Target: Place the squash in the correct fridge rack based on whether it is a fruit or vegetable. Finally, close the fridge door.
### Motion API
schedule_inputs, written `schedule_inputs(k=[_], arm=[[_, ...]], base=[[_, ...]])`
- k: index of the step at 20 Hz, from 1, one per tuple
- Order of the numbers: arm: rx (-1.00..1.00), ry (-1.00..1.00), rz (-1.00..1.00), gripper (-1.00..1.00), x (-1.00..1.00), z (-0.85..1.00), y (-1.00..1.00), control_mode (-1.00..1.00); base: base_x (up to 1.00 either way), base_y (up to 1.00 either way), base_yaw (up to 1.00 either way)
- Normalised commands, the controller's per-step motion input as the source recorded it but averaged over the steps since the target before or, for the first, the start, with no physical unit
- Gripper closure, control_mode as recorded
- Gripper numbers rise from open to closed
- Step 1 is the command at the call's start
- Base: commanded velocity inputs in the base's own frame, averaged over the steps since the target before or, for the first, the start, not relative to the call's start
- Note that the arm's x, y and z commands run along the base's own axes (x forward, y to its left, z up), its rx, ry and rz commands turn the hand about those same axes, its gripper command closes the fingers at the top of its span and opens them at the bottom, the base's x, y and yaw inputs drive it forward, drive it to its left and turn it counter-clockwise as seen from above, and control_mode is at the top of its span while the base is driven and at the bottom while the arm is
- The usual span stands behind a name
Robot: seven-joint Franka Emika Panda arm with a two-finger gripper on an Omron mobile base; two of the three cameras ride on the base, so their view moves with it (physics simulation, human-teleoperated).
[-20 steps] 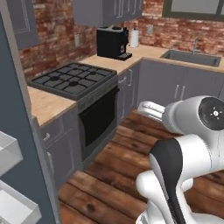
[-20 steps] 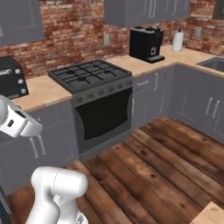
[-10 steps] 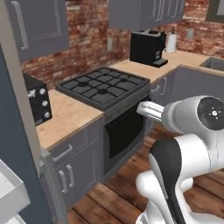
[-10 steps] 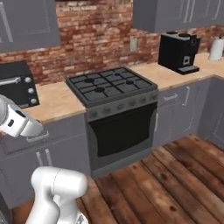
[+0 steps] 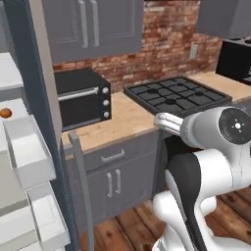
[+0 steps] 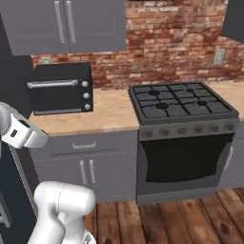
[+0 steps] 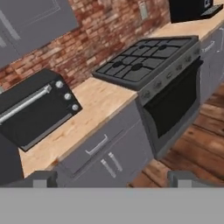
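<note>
We see our two-finger gripper at the bottom of the hand view, its two dark fingertips standing wide apart with nothing between them.

Nearest in the left base view, the white arm fills the lower right of the frame. At the left edge stands the tall slate-grey fridge door, swung open, with its white tray bins stacked down the lower left and its long grey bar handle rising at lower centre. A small orange ball sits at the far left, on a white fridge shelf behind the upper bin. We cannot make out the dark green squash anywhere.

Beyond that comes the grey base cabinet with its drawer and two door pulls, under a light wooden counter. On the counter, at the left of the right base view, rests a black toaster oven with three knobs. Just beside the cabinet, to the right, is the black gas stove, its oven door below. A dark plank floor runs along the bottom.

Farthest back are the red brick wall and grey upper cabinets at the upper left. A black coffee machine shows in the upper right of the hand view.
</note>
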Motion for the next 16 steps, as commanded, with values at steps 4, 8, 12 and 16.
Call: schedule_inputs(k=[4,8,12,16], arm=[[0.0,0.0,0.0,-1.0,0.0,0.0,0.0,1.0],[0.0,0.0,0.0,-1.0,0.0,0.0,0.0,1.0],[0.0,0.0,0.0,-1.0,0.0,0.0,0.0,1.0],[0.0,0.0,0.0,-1.0,0.0,0.0,0.0,1.0]], base=[[0.48,-0.11,0.65],[0.59,-0.44,0.59],[0.56,-0.57,0.52],[0.02,-0.37,0.44]])
